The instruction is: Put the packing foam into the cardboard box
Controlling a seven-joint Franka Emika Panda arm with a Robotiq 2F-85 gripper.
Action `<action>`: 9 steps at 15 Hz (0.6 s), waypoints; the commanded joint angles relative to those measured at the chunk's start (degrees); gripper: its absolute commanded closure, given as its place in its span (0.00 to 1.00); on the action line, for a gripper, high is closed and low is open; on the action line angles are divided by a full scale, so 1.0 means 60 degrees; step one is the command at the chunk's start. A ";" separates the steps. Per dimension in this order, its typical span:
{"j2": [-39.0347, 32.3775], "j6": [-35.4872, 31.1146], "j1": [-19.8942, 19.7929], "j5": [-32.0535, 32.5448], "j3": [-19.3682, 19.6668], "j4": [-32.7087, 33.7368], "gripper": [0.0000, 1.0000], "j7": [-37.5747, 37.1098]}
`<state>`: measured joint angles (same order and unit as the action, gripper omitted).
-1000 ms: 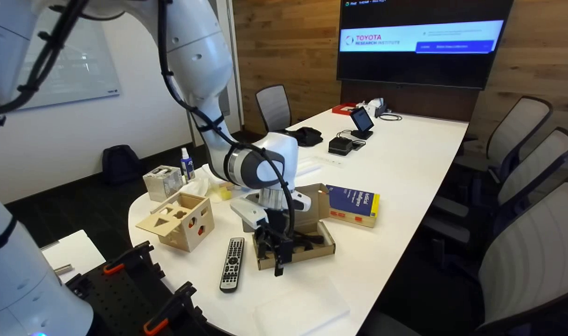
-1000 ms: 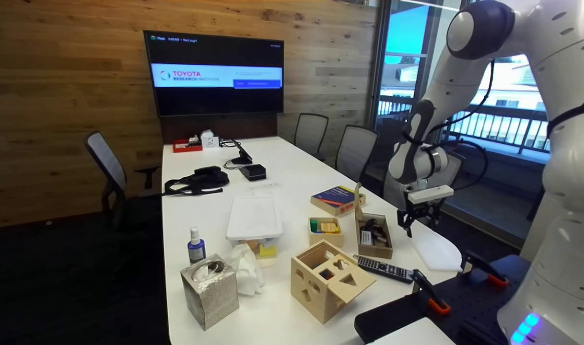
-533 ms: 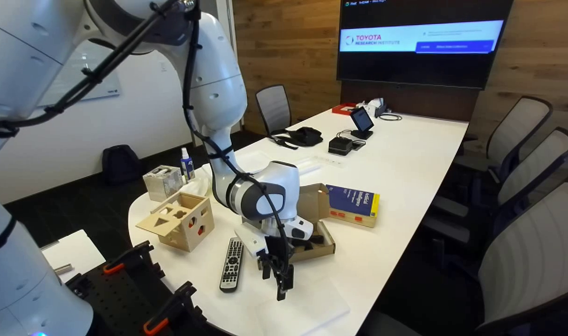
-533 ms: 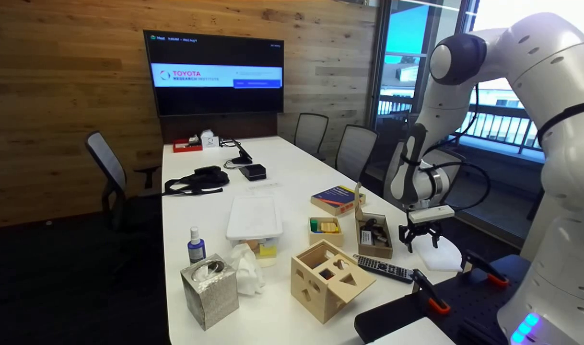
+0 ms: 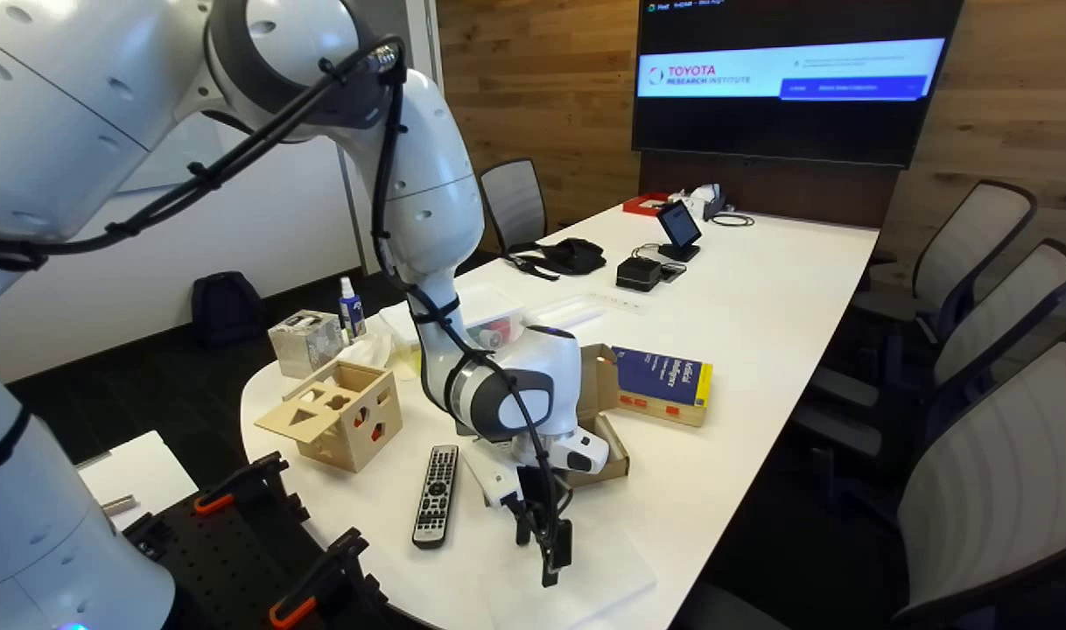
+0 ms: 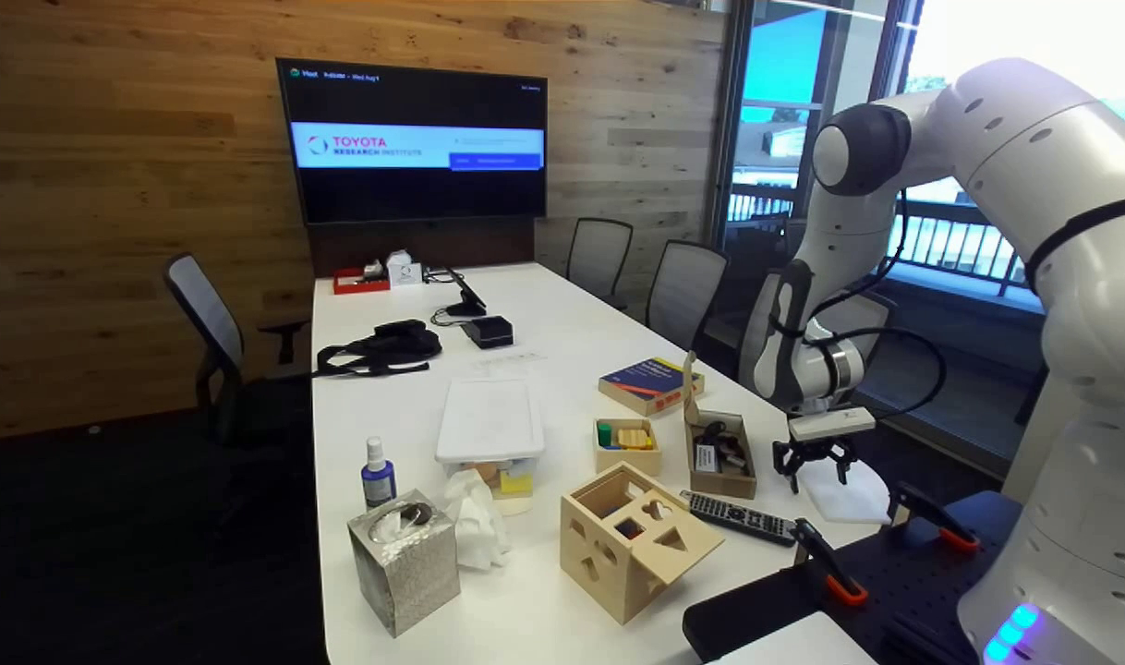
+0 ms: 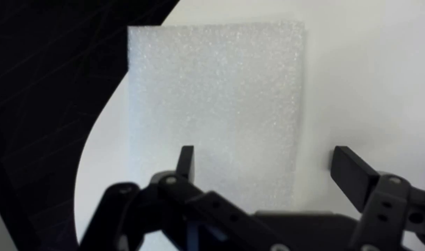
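Note:
The packing foam, a flat whitish sheet, lies on the table and shows in the wrist view [image 7: 216, 94] and in both exterior views [image 5: 599, 582] [image 6: 853, 499]. One corner juts past the table edge. My gripper [image 7: 263, 153] is open and empty above it, also in both exterior views [image 5: 536, 556] [image 6: 818, 480]. In the wrist view one finger [image 7: 186, 158] is over the foam; the other finger [image 7: 353, 177] is beyond its right edge. The brown cardboard box [image 6: 724, 485] stands open with dark cables inside; my arm partly hides it in an exterior view [image 5: 605, 474].
A remote [image 5: 437, 494] lies beside the box. A wooden shape cube [image 6: 609, 554], a small wooden tray of blocks [image 6: 627, 459] and a yellow-and-blue book [image 5: 660, 381] stand around the box. Orange-tipped clamps [image 6: 844, 591] hold a black board at the table edge.
My gripper has moved away from the cardboard box and lowered over the packing foam. It stays open. The foam and box have not moved.

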<state>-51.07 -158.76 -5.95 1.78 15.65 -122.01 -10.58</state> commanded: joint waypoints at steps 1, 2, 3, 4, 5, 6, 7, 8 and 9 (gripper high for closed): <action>-0.0441 0.0072 -0.0054 -0.0251 0.0043 0.0447 0.00 -0.0128; -0.0513 0.0118 -0.0028 -0.0280 0.0071 0.0518 0.00 -0.0163; -0.0551 0.0143 -0.0001 -0.0309 0.0091 0.0549 0.00 -0.0186; -0.0580 0.0145 0.0022 -0.0321 0.0113 0.0572 0.00 -0.0197; -0.0610 0.0141 0.0033 -0.0324 0.0128 0.0601 0.25 -0.0200; -0.0640 0.0145 0.0041 -0.0322 0.0133 0.0636 0.28 -0.0199; -0.0670 0.0153 0.0038 -0.0322 0.0130 0.0681 0.34 -0.0195; -0.0682 0.0167 0.0027 -0.0322 0.0148 0.0709 0.41 -0.0194; -0.0689 0.0126 -0.0034 -0.0336 0.0127 0.0721 0.50 -0.0158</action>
<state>-53.42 -158.37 -6.17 0.72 16.25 -119.58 -10.64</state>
